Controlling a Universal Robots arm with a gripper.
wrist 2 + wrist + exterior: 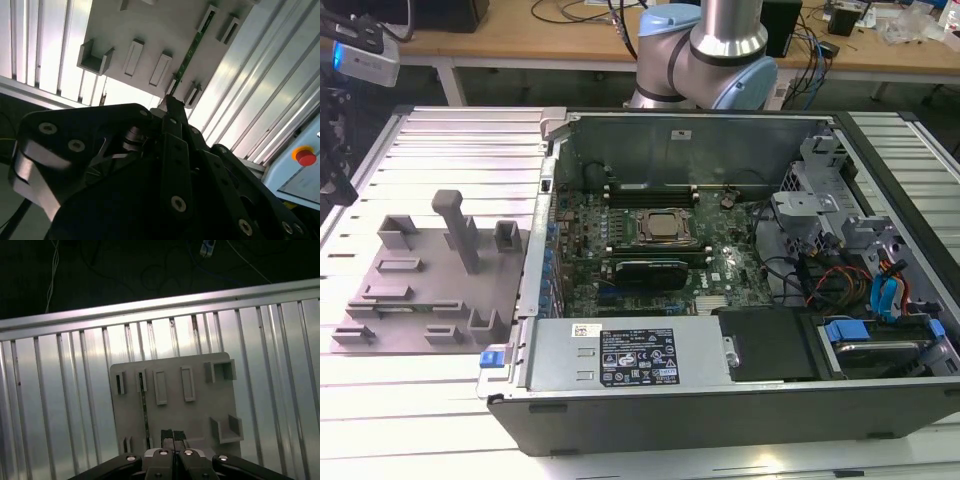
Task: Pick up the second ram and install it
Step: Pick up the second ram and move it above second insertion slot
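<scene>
Second ram [145,410] sits edgewise in holder plate [200,415], flanked by brackets [160,387].

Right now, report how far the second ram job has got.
Done: nothing yet; the second ram stands on edge in the grey holder plate. In hand: nothing; the hand is shut, empty, facing the plate. Left: pickup and seating in the open computer case.

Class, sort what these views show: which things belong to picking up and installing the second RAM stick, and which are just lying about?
Belongs to the job: second ram, edge-on in the grey holder plate; gripper, facing that plate; motherboard in the open computer case.
Lying about: red button; cables on the back bench; drive cables.
</scene>
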